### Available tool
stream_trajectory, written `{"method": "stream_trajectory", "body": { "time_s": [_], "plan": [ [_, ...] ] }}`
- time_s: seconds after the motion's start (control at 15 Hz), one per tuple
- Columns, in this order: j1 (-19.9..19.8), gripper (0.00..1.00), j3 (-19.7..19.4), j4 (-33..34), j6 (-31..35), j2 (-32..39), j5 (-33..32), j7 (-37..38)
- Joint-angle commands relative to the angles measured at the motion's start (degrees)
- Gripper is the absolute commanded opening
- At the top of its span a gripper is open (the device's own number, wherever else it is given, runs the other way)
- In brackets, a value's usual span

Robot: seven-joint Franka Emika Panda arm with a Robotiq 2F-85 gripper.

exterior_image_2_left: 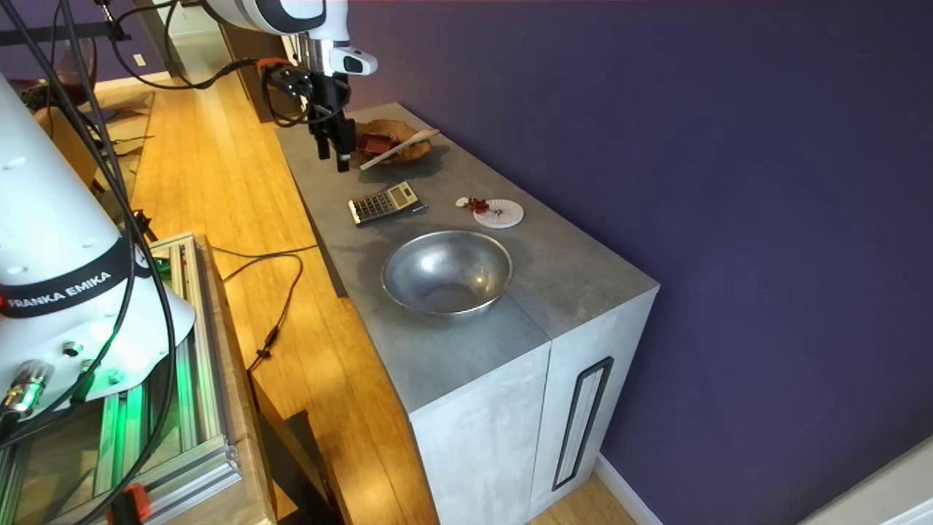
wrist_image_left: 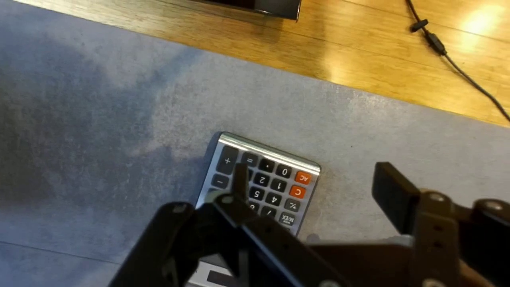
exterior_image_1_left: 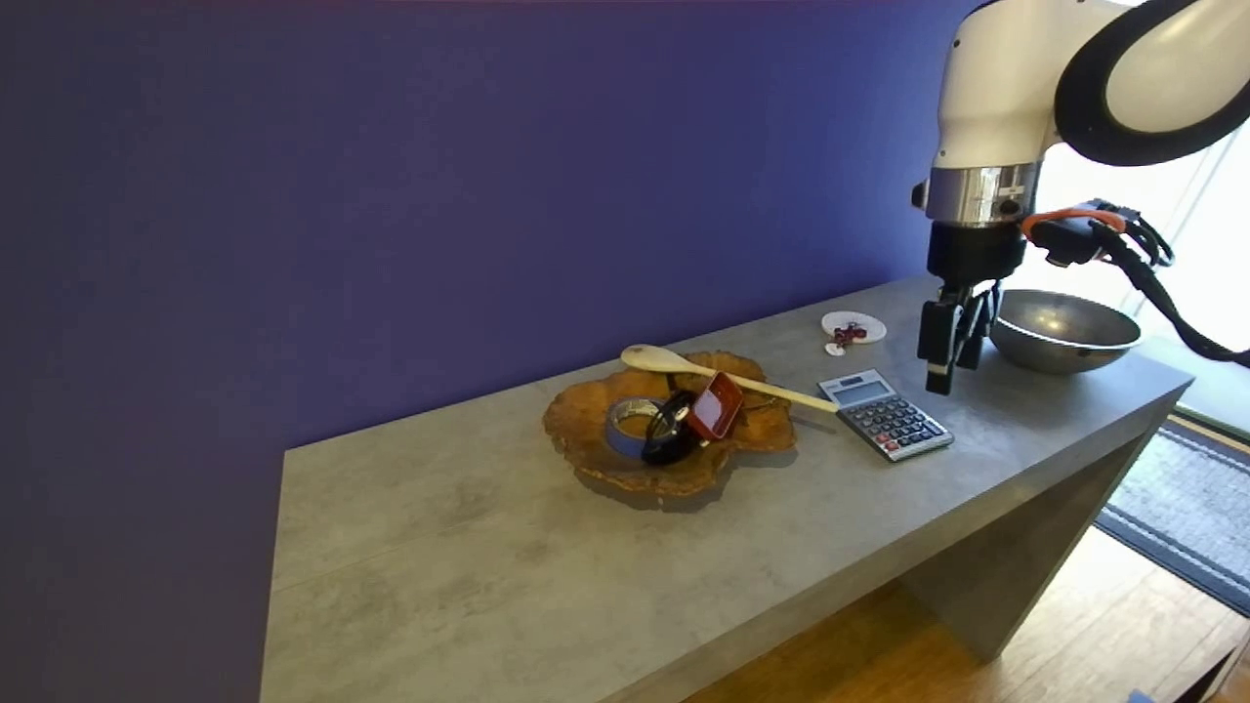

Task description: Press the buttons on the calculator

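Observation:
The calculator (exterior_image_1_left: 885,418) is a flat grey device lying face up on the counter, and it shows in both exterior views (exterior_image_2_left: 383,203). In the wrist view the calculator (wrist_image_left: 271,150) appears upside down, with dark and orange buttons (wrist_image_left: 261,179). My gripper (wrist_image_left: 312,171) is open and empty, its fingers wide apart. In the wrist view one finger covers part of the left key columns, and the other stands over the counter right of the calculator. In both exterior views the gripper (exterior_image_1_left: 954,366) hangs above the counter, apart from the calculator (exterior_image_2_left: 383,203). The display is mostly hidden in the wrist view.
A metal bowl (exterior_image_2_left: 447,273) stands near the calculator. A small white dish (exterior_image_1_left: 854,327) with red bits lies toward the wall. A wooden tray (exterior_image_1_left: 586,420) holds tape, a red box and a wooden spoon (exterior_image_1_left: 723,374), whose handle reaches the calculator's side. The purple wall borders the counter.

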Motion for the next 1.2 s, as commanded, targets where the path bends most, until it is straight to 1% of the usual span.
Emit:
{"method": "stream_trajectory", "body": {
  "time_s": [0.0, 0.33, 0.47, 0.53, 0.73, 1.13],
  "plan": [
    [0.41, 0.50, 0.58, 0.60, 2.55, 1.91, 4.17, -0.80],
    [0.17, 0.16, 0.76, 1.92, 4.20, 4.95, 6.80, -1.65],
    [0.61, 0.02, 0.16, 3.19, 3.77, 6.47, 5.32, -0.33],
    [0.82, 0.00, -0.13, 3.96, 3.36, 7.29, 4.62, 0.28],
    [1.61, 0.00, -1.20, 6.87, 2.20, 10.08, 2.30, 1.49],
    [4.49, 0.00, -4.91, 12.32, -3.49, 14.79, -5.07, 4.50]
  ]
}}
